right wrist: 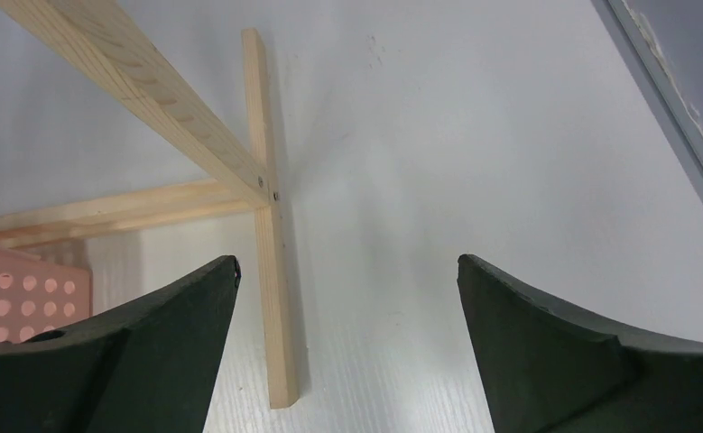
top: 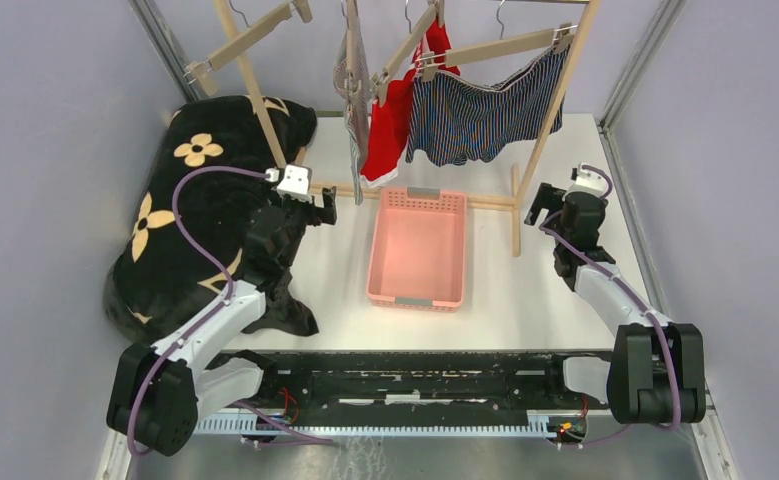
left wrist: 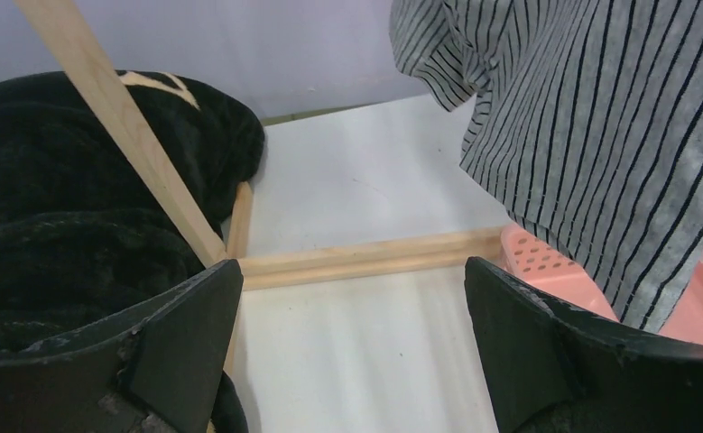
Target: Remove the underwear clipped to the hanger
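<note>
1. The black blanket lies heaped on the tabletop, and the left arm reaches over its edge. A low sweep could snag the pile and drag it against the leg of the wooden rack
2. The left jaws are released and empty, near the rack's base bar. The grey-and-white striped briefs hang clipped just above and to their right. A careless rise might catch the slanted leg instead of the cloth
3. The red briefs hang close beside the striped pair. A tug on one could drag its neighbour along or set both hangers swinging
4. The pink basket sits below the garments. Cloth pulled sideways instead of straight down would probably land on the tabletop beside it
5. The dark blue boxers are clipped at both ends of a tilted hanger. A pull at one corner may free only one clip and leave them dangling, or it may tip the light frame
6. The right jaws are likewise spread with nothing between them, low and close to the rack's right foot. A forward reach risks knocking that foot and shifting the whole rack
</note>
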